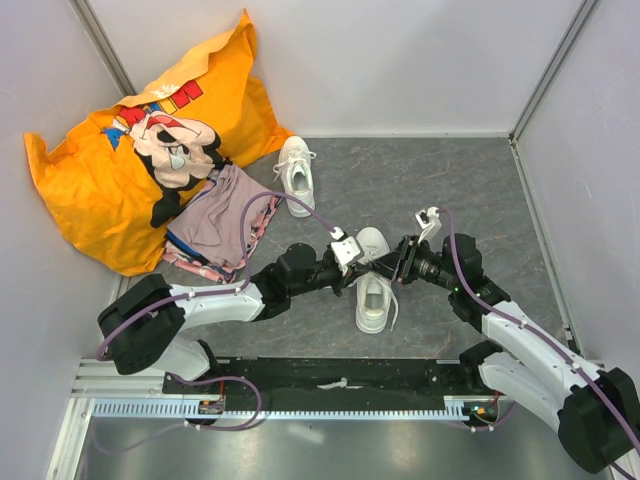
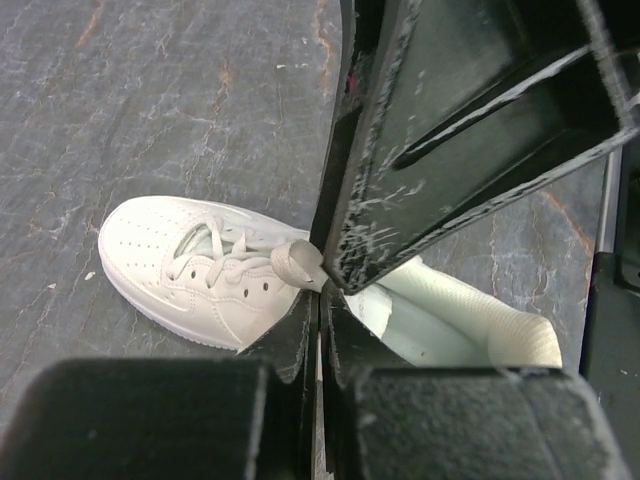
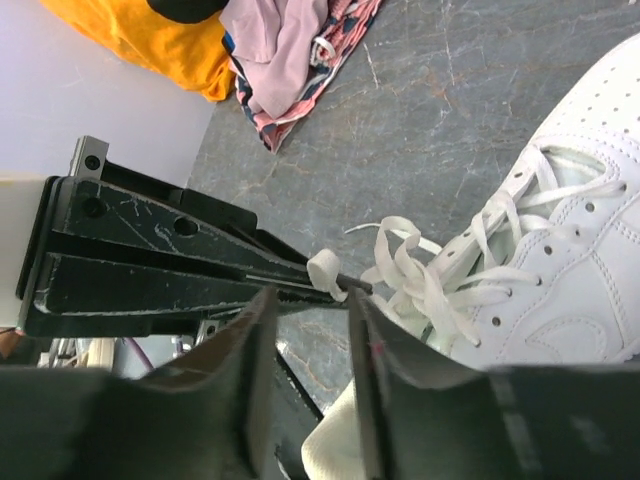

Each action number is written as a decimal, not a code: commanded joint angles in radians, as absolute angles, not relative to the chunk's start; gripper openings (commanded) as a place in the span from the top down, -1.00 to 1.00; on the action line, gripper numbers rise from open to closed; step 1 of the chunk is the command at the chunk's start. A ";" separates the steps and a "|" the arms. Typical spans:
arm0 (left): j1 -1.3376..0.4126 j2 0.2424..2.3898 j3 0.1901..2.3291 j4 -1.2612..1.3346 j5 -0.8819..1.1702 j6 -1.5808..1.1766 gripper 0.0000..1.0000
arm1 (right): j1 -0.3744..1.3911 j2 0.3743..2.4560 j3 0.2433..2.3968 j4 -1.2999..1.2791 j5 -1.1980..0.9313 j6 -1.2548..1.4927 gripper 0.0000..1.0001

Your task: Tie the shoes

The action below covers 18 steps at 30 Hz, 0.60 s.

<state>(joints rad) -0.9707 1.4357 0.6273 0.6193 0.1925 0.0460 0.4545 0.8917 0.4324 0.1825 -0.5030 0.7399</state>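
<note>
Pinched in my left tool (image 2: 318, 300), a lace loop (image 2: 297, 262) lifts off the near shoe (image 1: 373, 300); right tool (image 3: 310, 305) half-open, bow unmade.

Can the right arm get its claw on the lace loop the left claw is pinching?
Probably yes: the right claw stands open just short of the lace loop, nothing between them.

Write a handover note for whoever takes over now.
The left gripper is shut on a lace loop of the near shoe. The right gripper is open beside that loop, holding nothing. The near shoe lies between the arms, laces loose, no bow yet. The far shoe sits by the clothes pile, away from both grippers. Left to do: knot the near shoe, then check the far one.
</note>
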 commanded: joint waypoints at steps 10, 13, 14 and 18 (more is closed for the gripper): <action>-0.971 1.413 0.664 0.577 0.253 0.155 0.97 | 0.448 0.954 0.574 0.038 -0.552 0.598 -0.15; -0.973 1.413 0.670 0.572 0.255 0.166 0.97 | 0.449 0.985 0.581 0.038 -0.549 0.614 -0.11; -0.973 1.414 0.672 0.569 0.253 0.169 0.97 | 0.451 0.992 0.587 0.038 -0.551 0.617 -0.11; -0.974 1.414 0.676 0.566 0.255 0.179 0.97 | 0.462 1.023 0.595 0.037 -0.545 0.627 -0.06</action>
